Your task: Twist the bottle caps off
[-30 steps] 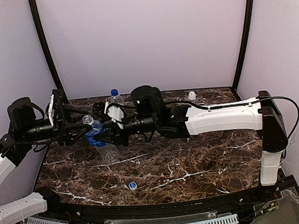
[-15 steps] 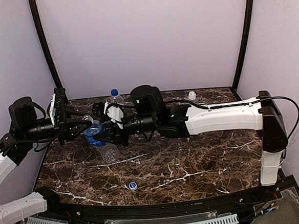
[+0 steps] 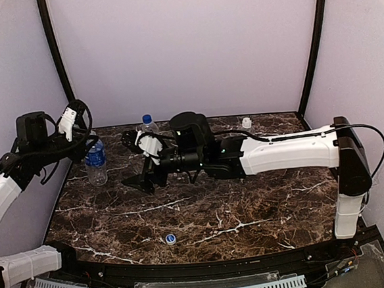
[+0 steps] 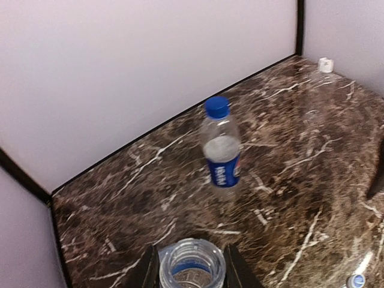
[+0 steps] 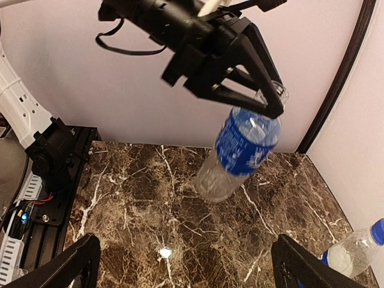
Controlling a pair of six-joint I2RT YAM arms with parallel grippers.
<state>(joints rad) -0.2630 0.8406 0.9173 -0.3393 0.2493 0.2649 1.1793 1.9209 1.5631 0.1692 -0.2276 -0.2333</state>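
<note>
1. The left gripper (image 4: 192, 271) has its two black fingers (image 4: 150, 271) closed against the neck of a clear plastic bottle with a blue band label (image 3: 96, 161). One finger sits on each side, just under the open, capless mouth.
2. That bottle hangs roughly upright below the left gripper at the far left edge of the dark brown marble-patterned table (image 3: 249, 206). I cannot tell whether its base touches the surface.
3. The right gripper (image 5: 186, 246) holds nothing. Its fingers (image 5: 81, 261) are spread wide apart, one at each lower corner of the right wrist view. It sits high over the table, near the banded bottle but clear of it.
4. A clear plastic bottle with a blue Pepsi label (image 4: 222, 157) stands upright at the back of the table, behind the right gripper. A plain blue ribbed screw cap (image 4: 216, 107) is on its neck.
5. A small round blue cap with a white top (image 3: 170, 238) lies loose on the table near the front edge, well apart from both grippers.
6. A white ribbed screw cap (image 3: 246, 122) is at the back right of the table. It appears to sit on an unlabelled clear bottle (image 4: 317, 84), which is too faint to make out clearly.
</note>
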